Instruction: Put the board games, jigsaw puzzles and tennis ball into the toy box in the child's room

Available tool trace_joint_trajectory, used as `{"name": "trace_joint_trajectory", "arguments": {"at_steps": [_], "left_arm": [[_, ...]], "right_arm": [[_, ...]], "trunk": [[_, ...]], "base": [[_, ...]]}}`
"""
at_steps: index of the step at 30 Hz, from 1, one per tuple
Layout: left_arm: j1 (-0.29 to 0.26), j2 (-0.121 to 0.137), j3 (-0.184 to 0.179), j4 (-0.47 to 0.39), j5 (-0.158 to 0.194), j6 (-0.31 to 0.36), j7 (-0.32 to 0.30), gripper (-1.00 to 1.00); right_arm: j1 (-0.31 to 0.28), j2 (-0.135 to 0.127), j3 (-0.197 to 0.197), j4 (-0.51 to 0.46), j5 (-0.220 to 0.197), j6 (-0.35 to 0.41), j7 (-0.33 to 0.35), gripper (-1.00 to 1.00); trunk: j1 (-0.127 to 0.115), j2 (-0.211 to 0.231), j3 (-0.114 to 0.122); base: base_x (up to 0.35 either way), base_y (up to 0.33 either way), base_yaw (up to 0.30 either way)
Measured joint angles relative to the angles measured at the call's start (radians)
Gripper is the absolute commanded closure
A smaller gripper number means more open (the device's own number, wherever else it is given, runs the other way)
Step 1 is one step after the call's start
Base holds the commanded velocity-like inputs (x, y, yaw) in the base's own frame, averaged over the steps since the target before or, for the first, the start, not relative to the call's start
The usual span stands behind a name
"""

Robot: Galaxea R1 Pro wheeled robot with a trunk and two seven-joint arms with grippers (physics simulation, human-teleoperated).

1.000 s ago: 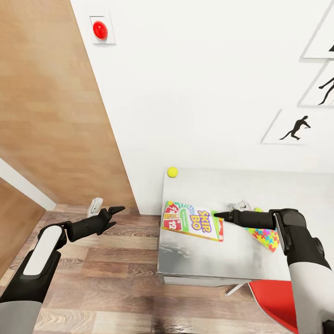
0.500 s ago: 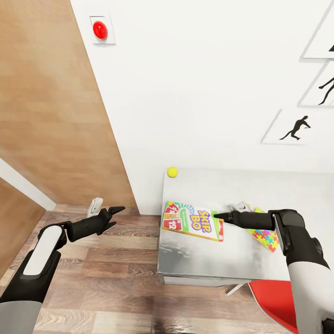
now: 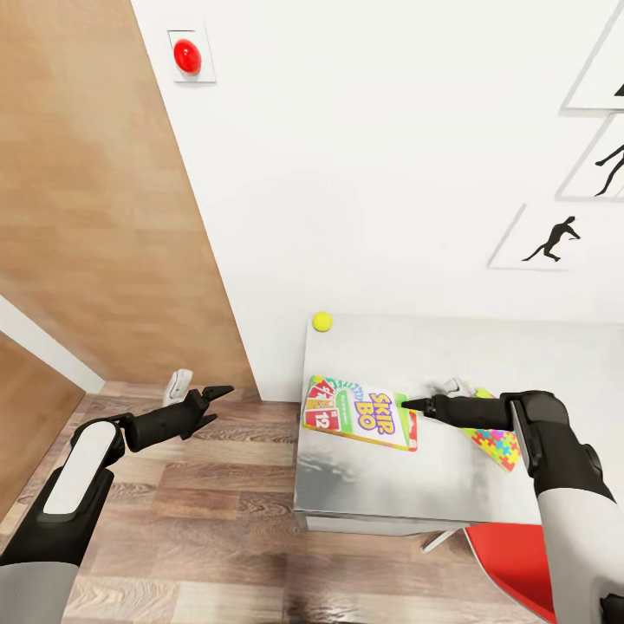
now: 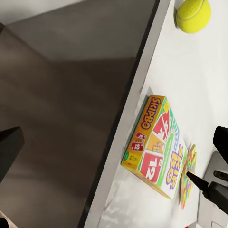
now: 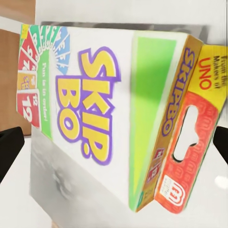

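- Head view: the table (image 3: 451,485) fills the lower right of the frame, its pale top set against the white wall. The Skip-Bo board game (image 3: 360,413) lies flat near the table's left edge, a little below centre. The tennis ball (image 3: 322,321) sits above it in the frame, at the table's far left corner, well apart from the box.
- Head view: the right gripper (image 3: 422,394) comes in from the right at mid-height, its fingers spread; the dark fingertip (image 3: 407,403) is at the box's right end, and whether it touches I cannot tell. A jigsaw puzzle (image 3: 497,444) lies just right of the box, partly under the right arm.
- Head view: the left gripper (image 3: 201,392) is at lower left over the wood-plank floor (image 3: 199,520), clear of the table, fingers apart and holding nothing. A red wall button (image 3: 187,56) is at upper left, silhouette pictures (image 3: 548,238) at right, and a red chair (image 3: 516,563) at the bottom right corner.
- Left wrist view: the ball (image 4: 193,14) is at the upper right, the board game (image 4: 156,147) at lower centre-right near the table's edge, the puzzle (image 4: 188,175) edge-on beside it.
- Right wrist view: the board game (image 5: 104,109) spans the frame, its red and yellow end flap at right; dark fingertips show at both lower sides, wide apart.
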Motion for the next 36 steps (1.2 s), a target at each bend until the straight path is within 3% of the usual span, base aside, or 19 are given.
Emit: {"name": "trace_joint_trajectory", "arguments": {"at_steps": [36], "left_arm": [[0.000,0.000,-0.001,0.000,0.000,-0.001,0.000,-1.00]], "right_arm": [[-0.002,0.034,0.000,0.002,0.001,0.000,-0.029,-1.00]], "trunk": [[0.000,0.000,0.000]], "base": [[0.000,0.000,0.000]]}}
